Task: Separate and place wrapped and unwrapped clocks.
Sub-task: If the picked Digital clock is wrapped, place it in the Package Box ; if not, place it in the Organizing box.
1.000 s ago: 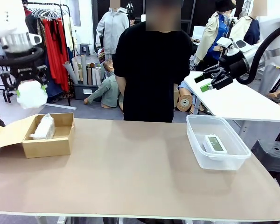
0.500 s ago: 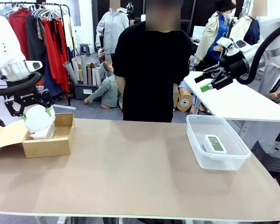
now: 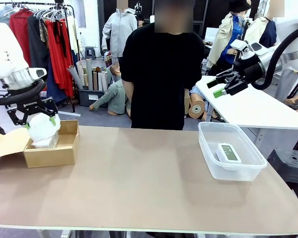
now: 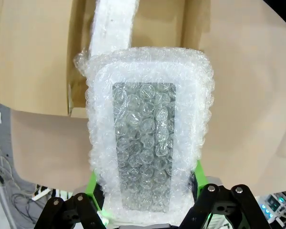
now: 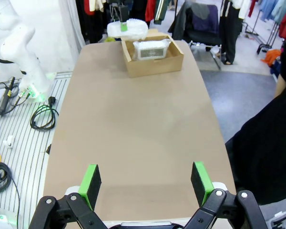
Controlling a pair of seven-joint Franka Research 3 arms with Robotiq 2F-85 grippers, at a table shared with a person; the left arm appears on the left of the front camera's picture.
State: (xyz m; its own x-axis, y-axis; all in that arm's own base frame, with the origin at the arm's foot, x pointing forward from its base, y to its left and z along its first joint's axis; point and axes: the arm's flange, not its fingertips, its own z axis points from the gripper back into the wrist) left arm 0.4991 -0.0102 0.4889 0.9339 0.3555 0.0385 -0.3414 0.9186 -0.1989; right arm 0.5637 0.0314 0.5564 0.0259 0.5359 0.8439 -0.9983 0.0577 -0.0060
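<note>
Cardboard box (image 3: 52, 148) sits at the tabletop's (image 3: 139, 183) nine o'clock edge, one wrapped clock (image 3: 45, 143) inside; the left gripper (image 3: 37, 120) hangs over it — jaws clamped on a second wrapped clock (image 4: 148, 138). At three o'clock, the bare clock (image 3: 228, 152) lies in a clear tub (image 3: 208, 157) — above, the right gripper (image 3: 222, 85) holds its jaws wide, empty.
</note>
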